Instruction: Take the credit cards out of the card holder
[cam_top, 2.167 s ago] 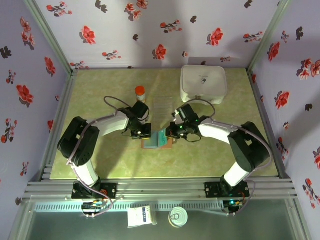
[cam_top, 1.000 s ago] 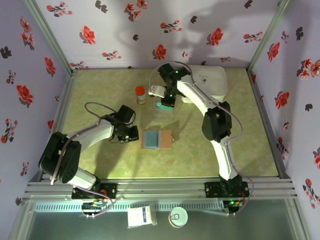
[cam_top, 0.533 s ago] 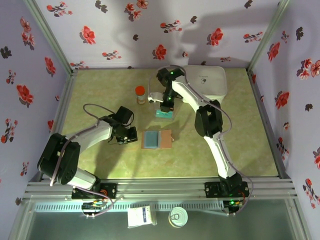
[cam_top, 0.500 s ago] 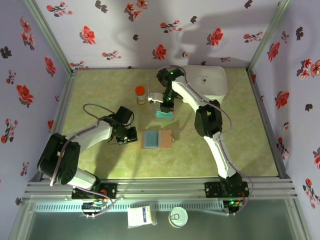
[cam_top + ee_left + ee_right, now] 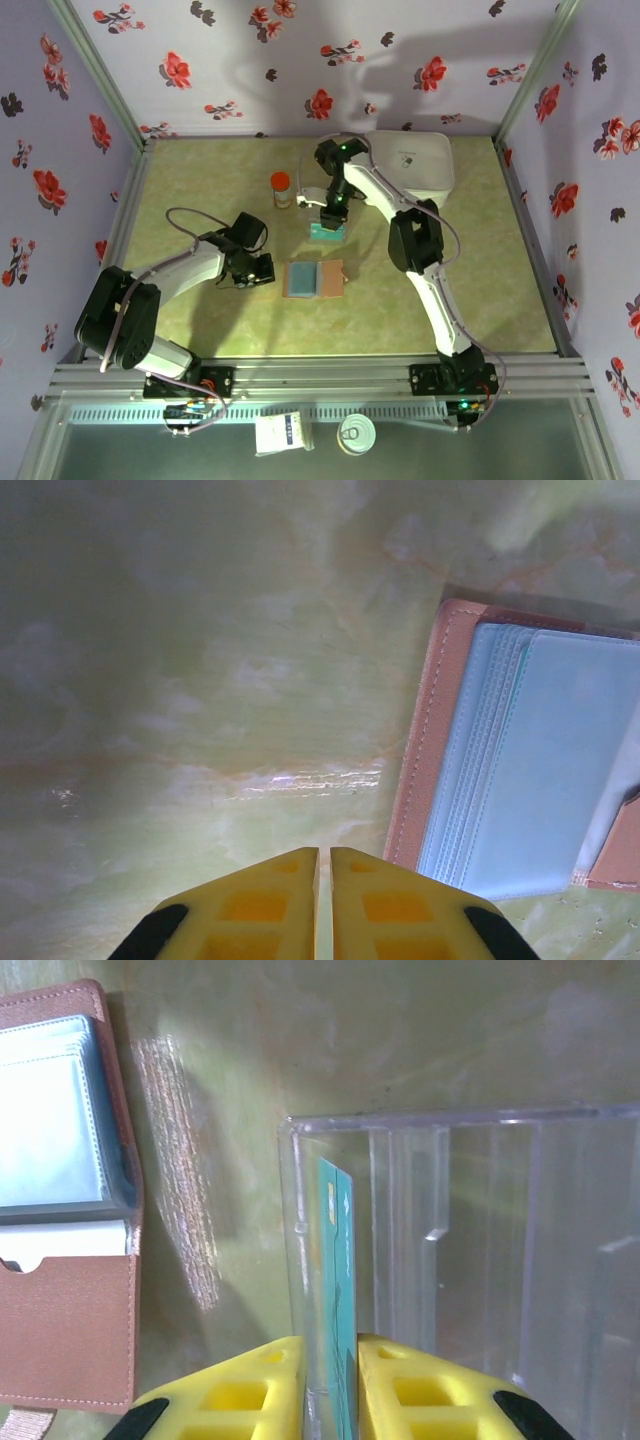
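The card holder (image 5: 313, 278) lies open on the table, brown outside with blue-grey pockets (image 5: 530, 770); it also sits at the left edge (image 5: 70, 1330) of the right wrist view. A teal credit card (image 5: 341, 1260) stands on edge inside the clear tray (image 5: 480, 1210), just behind its near wall. My right gripper (image 5: 330, 1345) straddles that card from above, its jaws slightly apart with a thin gap on the left side. From above the card (image 5: 326, 230) shows under the right gripper (image 5: 331, 214). My left gripper (image 5: 323, 860) is shut and empty, just left of the card holder.
An orange-capped bottle (image 5: 281, 188) stands left of the tray. A white rounded case (image 5: 407, 165) sits at the back right. Flowered walls close in the table on three sides. Bare table lies in front of the card holder and to the right.
The right gripper has come across with the teal card into the clear tray, and its jaws have loosened slightly. The left arm has moved away to the left.
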Controlling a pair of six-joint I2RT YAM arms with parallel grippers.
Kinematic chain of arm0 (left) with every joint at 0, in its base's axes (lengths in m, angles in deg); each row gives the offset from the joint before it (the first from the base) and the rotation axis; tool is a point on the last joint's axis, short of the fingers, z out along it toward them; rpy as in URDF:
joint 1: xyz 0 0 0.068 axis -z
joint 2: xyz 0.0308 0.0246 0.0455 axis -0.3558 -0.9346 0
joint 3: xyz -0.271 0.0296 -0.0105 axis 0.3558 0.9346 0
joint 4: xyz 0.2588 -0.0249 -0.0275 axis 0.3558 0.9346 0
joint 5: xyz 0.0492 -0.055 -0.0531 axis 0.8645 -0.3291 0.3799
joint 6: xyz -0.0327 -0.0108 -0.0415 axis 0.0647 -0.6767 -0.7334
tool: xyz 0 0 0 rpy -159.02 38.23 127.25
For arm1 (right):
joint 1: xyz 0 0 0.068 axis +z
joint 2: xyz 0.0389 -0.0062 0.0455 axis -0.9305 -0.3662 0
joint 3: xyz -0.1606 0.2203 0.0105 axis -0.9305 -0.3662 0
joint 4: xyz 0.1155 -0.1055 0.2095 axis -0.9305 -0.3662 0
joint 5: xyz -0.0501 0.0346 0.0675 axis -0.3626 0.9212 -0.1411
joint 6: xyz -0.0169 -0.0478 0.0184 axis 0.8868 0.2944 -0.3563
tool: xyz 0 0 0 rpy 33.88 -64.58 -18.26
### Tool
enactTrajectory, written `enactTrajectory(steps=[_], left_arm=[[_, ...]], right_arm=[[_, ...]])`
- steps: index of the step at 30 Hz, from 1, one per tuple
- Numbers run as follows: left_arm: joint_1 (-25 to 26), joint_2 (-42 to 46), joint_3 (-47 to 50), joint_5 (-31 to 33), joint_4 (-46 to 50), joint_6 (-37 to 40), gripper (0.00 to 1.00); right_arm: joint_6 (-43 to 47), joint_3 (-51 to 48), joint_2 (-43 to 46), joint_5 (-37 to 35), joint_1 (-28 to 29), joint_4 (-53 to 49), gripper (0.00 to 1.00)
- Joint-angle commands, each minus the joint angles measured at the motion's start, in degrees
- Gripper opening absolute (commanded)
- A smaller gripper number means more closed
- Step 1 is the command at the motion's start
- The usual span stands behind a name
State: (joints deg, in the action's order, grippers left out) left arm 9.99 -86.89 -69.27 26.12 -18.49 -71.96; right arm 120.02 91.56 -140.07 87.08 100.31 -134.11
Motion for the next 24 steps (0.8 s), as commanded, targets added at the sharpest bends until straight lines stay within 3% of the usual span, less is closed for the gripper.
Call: enactTrajectory(steps=[1,6,12,17,20,24], left_arm=[[-0.3,-0.3,-1.5,-0.4,-0.2,-0.8,0.12],[-0.4,-1.0,-2.1,-0.7,-0.6,-0.7,0.12],[-0.1,-2.0,-2.4,-2.3,-2.6,-0.8,0.11],[0.9,-3.5,-3.4,-3.6,-4.2,-1.0,0.11],[1.4,-4.5,-4.0,-4.0,-4.9,-0.9,0.1],[2.0,-5.8,-4.4,-5.3,-6.3,-0.9,0.08]], right_arm=[[-3.0,-2.2,5.5,-3.5,-0.8,3.0,0.21],[-6.9,-13.0,14.2,-6.0,-0.8,13.4,0.21],[-18.6,-27.5,24.4,-3.0,-0.4,27.7,0.21],[-38.6,-39.5,32.1,-5.0,1.2,42.5,0.23],[-54.7,-44.4,34.6,-8.0,2.1,47.0,0.23],[-71.2,-52.5,37.8,-6.8,4.1,52.1,0.23]])
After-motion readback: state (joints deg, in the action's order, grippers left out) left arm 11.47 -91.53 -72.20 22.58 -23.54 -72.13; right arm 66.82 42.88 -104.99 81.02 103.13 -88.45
